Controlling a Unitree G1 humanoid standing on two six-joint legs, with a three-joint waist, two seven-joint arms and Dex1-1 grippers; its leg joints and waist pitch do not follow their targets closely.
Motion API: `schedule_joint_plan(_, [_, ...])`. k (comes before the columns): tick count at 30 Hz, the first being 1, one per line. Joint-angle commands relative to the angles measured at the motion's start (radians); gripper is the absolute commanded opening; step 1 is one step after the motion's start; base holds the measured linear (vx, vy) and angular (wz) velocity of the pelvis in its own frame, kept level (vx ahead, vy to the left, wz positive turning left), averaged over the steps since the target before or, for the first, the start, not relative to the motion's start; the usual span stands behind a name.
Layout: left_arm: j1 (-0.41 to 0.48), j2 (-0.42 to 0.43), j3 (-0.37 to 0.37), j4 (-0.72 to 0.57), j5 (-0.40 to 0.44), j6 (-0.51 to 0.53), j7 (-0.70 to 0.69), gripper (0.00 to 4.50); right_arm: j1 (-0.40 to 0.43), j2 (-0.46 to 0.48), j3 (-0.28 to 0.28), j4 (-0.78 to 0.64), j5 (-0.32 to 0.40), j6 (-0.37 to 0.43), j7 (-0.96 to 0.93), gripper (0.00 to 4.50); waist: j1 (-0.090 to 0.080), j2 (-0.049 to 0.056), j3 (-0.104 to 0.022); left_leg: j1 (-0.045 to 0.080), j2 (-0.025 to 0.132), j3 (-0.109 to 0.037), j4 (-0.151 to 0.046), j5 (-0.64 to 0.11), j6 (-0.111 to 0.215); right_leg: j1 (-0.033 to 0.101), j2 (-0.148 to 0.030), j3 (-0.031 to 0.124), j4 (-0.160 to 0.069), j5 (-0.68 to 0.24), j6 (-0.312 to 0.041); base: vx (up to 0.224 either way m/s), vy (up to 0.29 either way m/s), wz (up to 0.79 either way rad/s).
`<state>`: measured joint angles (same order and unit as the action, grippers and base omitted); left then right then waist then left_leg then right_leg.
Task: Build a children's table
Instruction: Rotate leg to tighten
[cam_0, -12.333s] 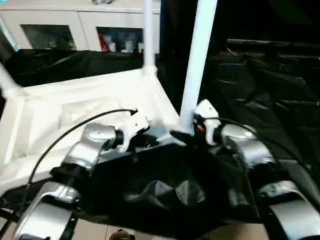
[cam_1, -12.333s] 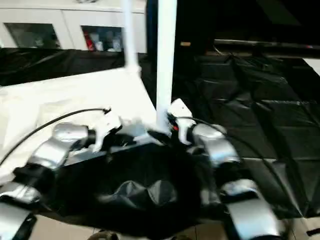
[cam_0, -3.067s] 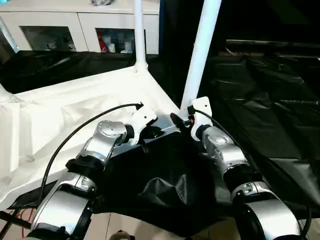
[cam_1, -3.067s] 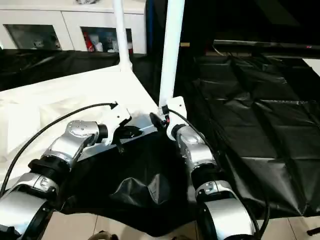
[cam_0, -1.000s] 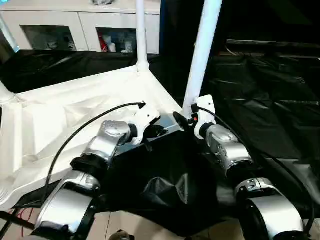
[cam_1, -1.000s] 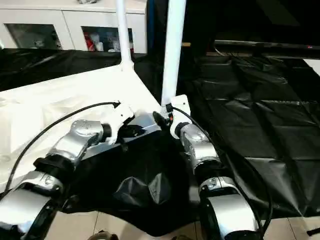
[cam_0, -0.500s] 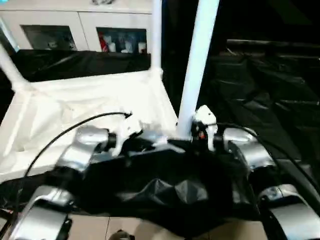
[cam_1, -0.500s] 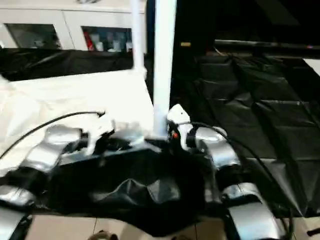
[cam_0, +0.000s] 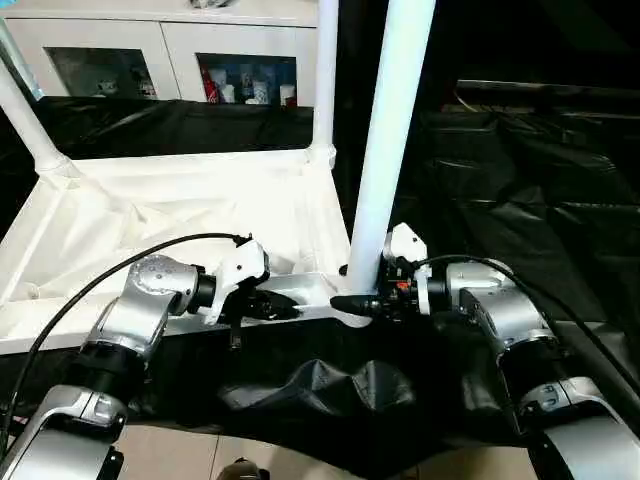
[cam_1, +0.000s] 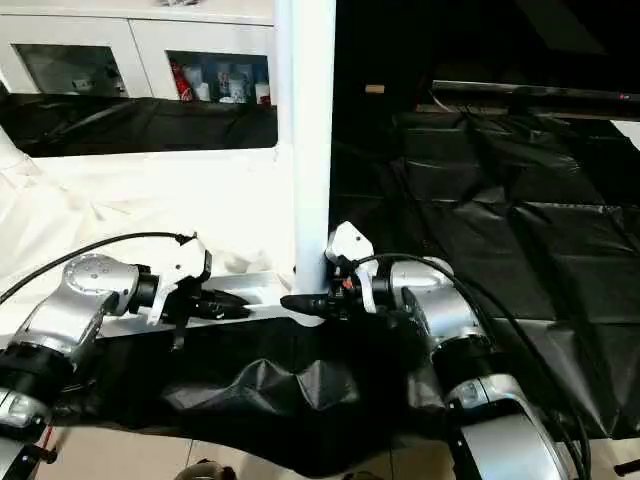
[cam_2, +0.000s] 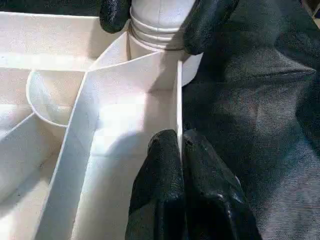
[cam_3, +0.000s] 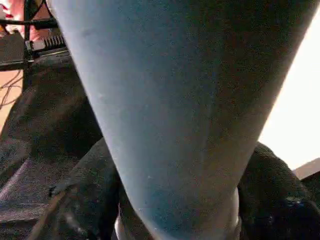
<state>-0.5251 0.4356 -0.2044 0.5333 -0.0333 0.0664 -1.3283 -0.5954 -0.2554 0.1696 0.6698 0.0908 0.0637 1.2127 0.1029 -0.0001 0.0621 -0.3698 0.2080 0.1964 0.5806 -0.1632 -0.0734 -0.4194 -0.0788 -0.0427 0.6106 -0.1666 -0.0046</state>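
While the left gripper (cam_2: 181, 150) pinches shut on the near rim of the upturned white plastic table top (cam_0: 180, 215), the right gripper (cam_0: 362, 303) clasps the near-right white tapered tube leg (cam_0: 390, 150) at its socket, apparently seating it; pressing it fully home seems next.

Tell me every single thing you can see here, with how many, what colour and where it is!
Table top: one, white, lying upside down on the black sheet.
Near leg: one, white, standing up in the table top's near right corner.
Other legs: two, white, standing in the far corners.
Black sheet: one, black, spread under the table top and off to the right.
Cabinet: one, white with glass doors, at the back.
Left pincer: one, black fingers pinched shut on the table top's near edge.
Right pincer: one, black fingers either side of the near leg's base.
Forearms: two, silver, at the front.
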Motion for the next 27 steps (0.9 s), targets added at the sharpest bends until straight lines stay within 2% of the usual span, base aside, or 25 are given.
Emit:
schedule_joint_plan(1, [-0.025,-0.051,-0.011,-0.029,-0.031,-0.013,0.020,0.00,-0.001,0.019,0.025,-0.023,0.002,0.009,-0.007,2.74,0.000,-0.012,-0.071,0.013,0.024,-0.007,-0.064,-0.244,0.033,0.046,-0.054,0.033,-0.069,-0.275,-0.211,0.000,0.000,0.00])
schedule_joint_plan(7, [-0.085,-0.103,0.013,0.050,0.015,0.016,0.183,0.00,-0.009,0.072,-0.017,0.024,-0.008,0.002,-0.159,2.65,0.000,-0.014,-0.071,0.014,0.020,-0.009,-0.065,-0.246,0.017,0.047,-0.056,0.034,-0.074,-0.307,-0.192,0.000,0.000,0.00])
schedule_joint_plan(9, [-0.138,-0.152,0.028,0.112,0.043,0.044,0.314,0.00,-0.039,0.131,-0.063,0.101,-0.033,0.007,-0.384,2.65,-0.007,-0.014,-0.072,0.015,0.016,-0.010,-0.065,-0.238,0.004,0.046,-0.057,0.035,-0.074,-0.308,-0.191,0.000,0.000,0.00])
schedule_joint_plan(12, [-0.184,-0.200,0.040,0.166,0.058,0.069,0.423,0.00,-0.058,0.190,-0.107,0.150,-0.028,0.018,-0.551,2.64,-0.014,-0.015,-0.074,0.015,0.013,-0.011,-0.063,-0.239,-0.002,0.048,-0.058,0.034,-0.077,-0.314,-0.187,0.000,0.000,0.00])
schedule_joint_plan(14, [-0.218,-0.243,0.051,0.204,0.065,0.077,0.501,0.00,-0.072,0.238,-0.135,0.184,-0.029,0.017,-0.686,2.64,-0.013,-0.010,-0.076,0.014,0.012,-0.011,-0.062,-0.214,0.003,0.049,-0.056,0.035,-0.073,-0.271,-0.191,0.000,0.000,0.00])
schedule_joint_plan(16, [-0.228,-0.259,0.052,0.218,0.071,0.077,0.526,0.00,-0.079,0.256,-0.142,0.197,-0.037,0.011,-0.742,2.64,-0.012,-0.013,-0.078,0.012,0.012,-0.009,-0.061,-0.200,0.013,0.052,-0.054,0.033,-0.070,-0.226,-0.199,0.000,0.000,0.00])
schedule_joint_plan(18, [-0.239,-0.288,0.047,0.229,0.077,0.064,0.547,0.00,-0.093,0.291,-0.143,0.223,-0.058,-0.003,-0.817,2.64,-0.011,-0.009,-0.080,0.010,0.011,-0.007,-0.059,-0.174,0.027,0.053,-0.053,0.034,-0.065,-0.167,-0.214,0.000,0.000,0.00])
schedule_joint_plan(19, [-0.239,-0.288,0.047,0.229,0.077,0.064,0.547,0.00,-0.093,0.291,-0.143,0.223,-0.058,-0.003,-0.817,2.64,-0.013,-0.009,-0.079,0.010,0.011,-0.007,-0.060,-0.177,0.026,0.052,-0.053,0.034,-0.066,-0.170,-0.215,0.000,0.000,0.00])
schedule_joint_plan(21, [-0.236,-0.303,0.038,0.225,0.076,0.048,0.536,0.00,-0.101,0.318,-0.153,0.233,-0.047,-0.020,-0.813,3.34,-0.013,-0.011,-0.077,0.010,0.012,-0.008,-0.061,-0.200,0.028,0.055,-0.055,0.032,-0.069,-0.197,-0.212,0.000,0.000,0.00])
schedule_joint_plan(23, [-0.226,-0.298,0.031,0.212,0.073,0.041,0.512,0.00,-0.101,0.319,-0.156,0.221,-0.032,-0.013,-0.772,3.34,-0.013,-0.012,-0.077,0.011,0.012,-0.008,-0.061,-0.209,0.031,0.056,-0.054,0.033,-0.070,-0.207,-0.208,0.000,0.000,0.00])
schedule_joint_plan(27, [-0.196,-0.267,0.020,0.190,0.066,0.022,0.456,0.00,-0.098,0.274,-0.113,0.192,-0.063,-0.041,-0.700,3.82,-0.013,-0.012,-0.077,0.010,0.013,-0.009,-0.061,-0.208,0.036,0.057,-0.055,0.032,-0.069,-0.197,-0.211,0.000,0.000,0.00])
